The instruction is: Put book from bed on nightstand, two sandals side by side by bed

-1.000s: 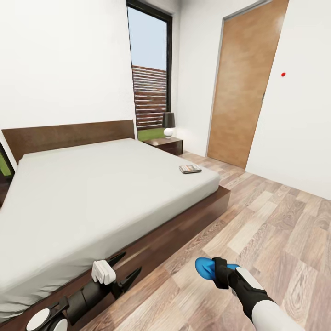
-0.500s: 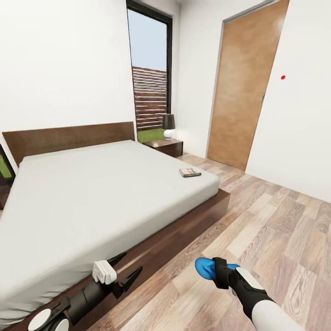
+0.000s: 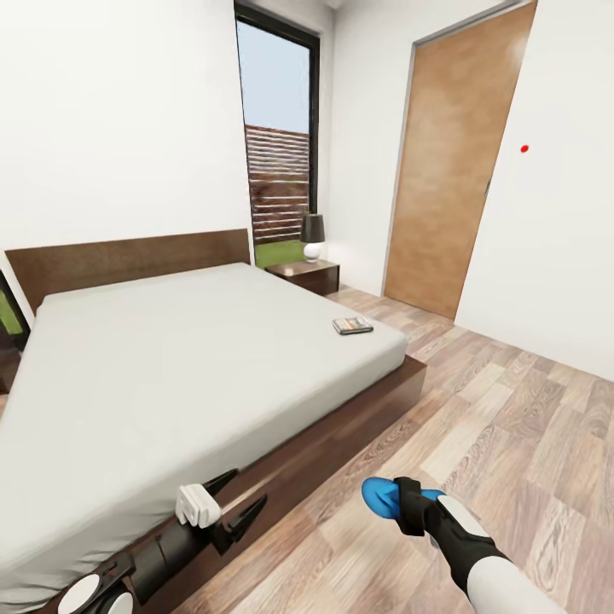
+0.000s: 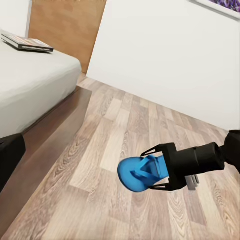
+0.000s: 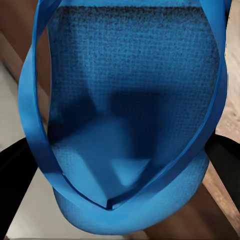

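Note:
In the head view my right gripper (image 3: 402, 505) is shut on one bright blue sandal (image 3: 380, 497), holding it above the wood floor beside the bed (image 3: 170, 367). The left wrist view shows that sandal (image 4: 136, 173) in the right gripper (image 4: 152, 170) from the side. Seen close in the right wrist view, the sandal (image 5: 130, 125) sits between dark fingers (image 5: 12, 175). The book (image 3: 352, 325) lies near the mattress's far right corner, and the left wrist view catches the book (image 4: 25, 42) too. A nightstand (image 3: 304, 275) stands past the bed. My left gripper (image 3: 234, 500) hangs open by the bed frame.
A lamp (image 3: 313, 232) stands on the nightstand below a tall window (image 3: 277, 128). A brown door (image 3: 452, 162) is in the far right wall. Wood floor (image 3: 512, 426) stretches to the right of the bed. A purple picture (image 4: 220, 4) hangs on the white wall.
The whole head view has shifted slightly downward, so the camera moved. The right gripper still holds the sandal in the same pose; the left gripper stays open.

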Motion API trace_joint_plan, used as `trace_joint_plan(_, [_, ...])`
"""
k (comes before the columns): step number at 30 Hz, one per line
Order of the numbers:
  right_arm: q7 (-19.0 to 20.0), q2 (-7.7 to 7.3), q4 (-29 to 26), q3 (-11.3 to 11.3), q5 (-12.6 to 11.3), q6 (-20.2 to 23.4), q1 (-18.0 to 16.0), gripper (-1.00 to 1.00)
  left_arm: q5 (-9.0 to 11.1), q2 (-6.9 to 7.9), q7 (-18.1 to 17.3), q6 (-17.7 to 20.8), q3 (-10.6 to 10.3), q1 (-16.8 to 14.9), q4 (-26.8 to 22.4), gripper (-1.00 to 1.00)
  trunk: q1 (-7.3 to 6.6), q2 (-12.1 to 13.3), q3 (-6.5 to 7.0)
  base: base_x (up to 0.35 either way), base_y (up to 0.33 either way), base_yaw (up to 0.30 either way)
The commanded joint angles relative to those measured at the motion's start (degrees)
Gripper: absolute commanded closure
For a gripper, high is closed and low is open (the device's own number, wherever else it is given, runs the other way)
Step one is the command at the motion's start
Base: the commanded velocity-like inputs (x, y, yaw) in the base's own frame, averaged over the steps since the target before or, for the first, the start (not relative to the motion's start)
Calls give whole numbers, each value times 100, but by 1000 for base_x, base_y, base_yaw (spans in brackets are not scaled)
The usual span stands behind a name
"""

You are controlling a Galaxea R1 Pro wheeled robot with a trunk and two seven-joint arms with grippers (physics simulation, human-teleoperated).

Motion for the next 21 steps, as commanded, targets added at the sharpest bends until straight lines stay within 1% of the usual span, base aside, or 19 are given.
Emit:
trace_joint_plan(1, [-37, 3, -17, -23, -15, 22, 0, 100, 59, 3, -4, 56, -3, -1, -4, -100, -23, 40, 14, 0, 0, 0])
trace_joint_plan(3, [-35, 3, -58, 13, 127, 30, 0, 100, 59, 3, -4, 56, -3, 2, -4, -100, -67, 120, 50, 0, 0, 0])
trace_joint_plan(4, [-38, 4, -161, 169, 362, 65, 0, 100, 59, 3, -4, 56, -3, 0, -4, -100, -89, 160, 68, 0, 0, 0])
trace_joint_plan(5, [-46, 5, -332, 535, 720, 88, 0, 100, 59, 3, -4, 56, -3, 1, -3, -100, -111, 200, 86, 0, 0, 0])
trace_joint_plan(6, [-49, 5, -456, 883, 997, 97, 0, 100, 59, 3, -4, 56, -3, 0, -3, -100, -133, 240, 104, 0, 0, 0])
trace_joint_plan(7, [-50, 5, -614, 1480, 1370, 105, 0, 100, 59, 3, -4, 56, -3, 0, -3, -100, -155, 280, 122, 0, 0, 0])
trace_joint_plan(8, [-49, 5, -678, 1856, 1563, 103, 0, 100, 59, 3, -4, 56, -3, 0, -3, -100, -177, 320, 140, 0, 0, 0])
trace_joint_plan(9, [-48, 5, -720, 2185, 1695, 81, 0, 100, 59, 5, -7, 56, 0, -1, -3, -100, -199, 360, 158, 0, 0, 0])
trace_joint_plan(10, [-47, 5, -746, 2451, 1784, 61, 0, 100, 59, 8, -9, 56, 2, -1, -3, -100, -221, 401, 175, 0, 0, 0])
trace_joint_plan(12, [-40, 4, -792, 2836, 1905, 37, 0, 100, 59, 9, -12, 60, 4, -2, -3, -100, -265, 481, 211, 0, 0, 0])
trace_joint_plan(14, [-31, -14, -872, 2951, 1941, 37, 0, 100, 54, 8, -9, 58, 3, 0, -3, -100, -309, 561, 247, 0, 0, 0])
trace_joint_plan(15, [-14, -34, -1023, 2982, 1949, 52, 1, 100, 53, 10, -12, 57, 1, -1, -3, -100, -331, 601, 265, 0, 0, 0])
trace_joint_plan(16, [0, -198, -1241, 3018, 1957, 64, 14, 100, 55, 11, -17, 57, -1, 0, -3, -100, -353, 641, 283, 0, 0, 0])
trace_joint_plan(17, [8, -459, -1347, 3035, 1960, 72, 23, 100, 57, 11, -20, 57, 0, -1, -3, -100, -375, 681, 301, 0, 0, 0])
trace_joint_plan(18, [22, -807, -1421, 3048, 1962, 82, 35, 100, 58, 12, -26, 58, 0, -1, -3, -100, -397, 721, 319, 0, 0, 0])
trace_joint_plan(19, [95, -1192, -1470, 3057, 1963, 92, 50, 100, 57, 12, -31, 61, -1, -1, -3, -100, -418, 761, 337, 0, 0, 0])
trace_joint_plan(20, [286, -1586, -1497, 3062, 1964, 100, 63, 100, 58, 12, -32, 62, -2, 0, -1, -100, -440, 802, 355, 0, 0, 0])
trace_joint_plan(21, [621, -1972, -1493, 3066, 1964, 104, 74, 100, 58, 12, -32, 63, -3, 1, 1, -100, -462, 842, 373, 0, 0, 0])
